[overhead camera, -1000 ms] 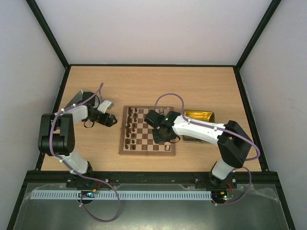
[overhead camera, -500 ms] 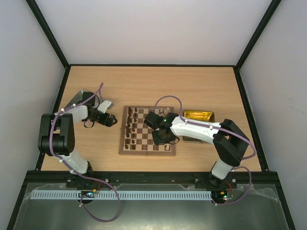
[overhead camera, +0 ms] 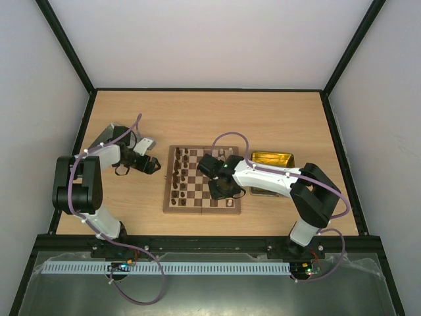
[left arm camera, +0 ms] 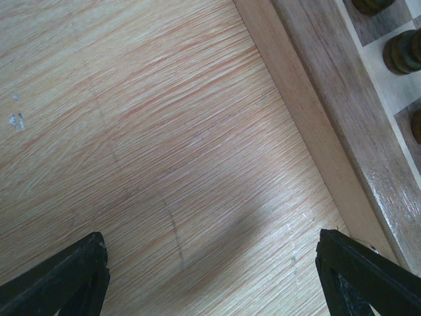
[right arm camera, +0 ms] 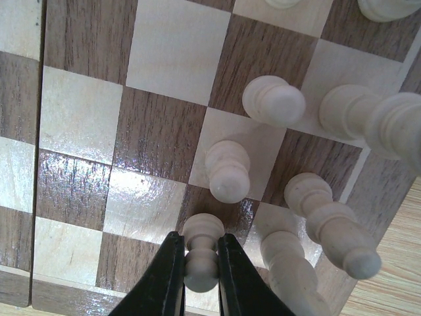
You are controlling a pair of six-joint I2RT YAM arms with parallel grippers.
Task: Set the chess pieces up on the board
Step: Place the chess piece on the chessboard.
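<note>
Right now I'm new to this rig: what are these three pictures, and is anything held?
Two small robot arms are bolted at the near edge of a wooden table. The wide picture looks down from above and behind them: left arm, right arm. The other two come from cameras on each wrist, looking past that arm's jaws. On the table lie a chessboard and, on the right arm's side, a gold tray. Dark pieces stand on the board's side nearest the left arm. The right jaws are closed on an upright cream piece, other cream ones standing nearby on the board. The left jaws are wide open, empty, over bare table beside the board.
</note>
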